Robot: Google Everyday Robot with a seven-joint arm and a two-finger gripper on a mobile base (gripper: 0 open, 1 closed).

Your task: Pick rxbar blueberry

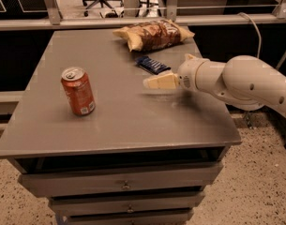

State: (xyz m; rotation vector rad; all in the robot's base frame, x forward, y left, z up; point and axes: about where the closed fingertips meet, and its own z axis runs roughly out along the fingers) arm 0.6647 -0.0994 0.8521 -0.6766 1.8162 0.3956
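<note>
The small dark blue glossy rxbar blueberry lies flat on the grey metal drawer cabinet, just in front of the tan-and-brown crinkled chip bag. The cream gripper hovers just beside the bar's near end; it stands fully open. A red soda can stands upright well to the left.

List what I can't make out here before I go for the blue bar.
Small flat dark blue snack bar: the white wrapper lettering is too small to read in the camera view.
Cream gripper, on the near side of the bar: its gap to the grey tabletop cannot be judged from this single view.
White robot arm: cut off by the right edge.
</note>
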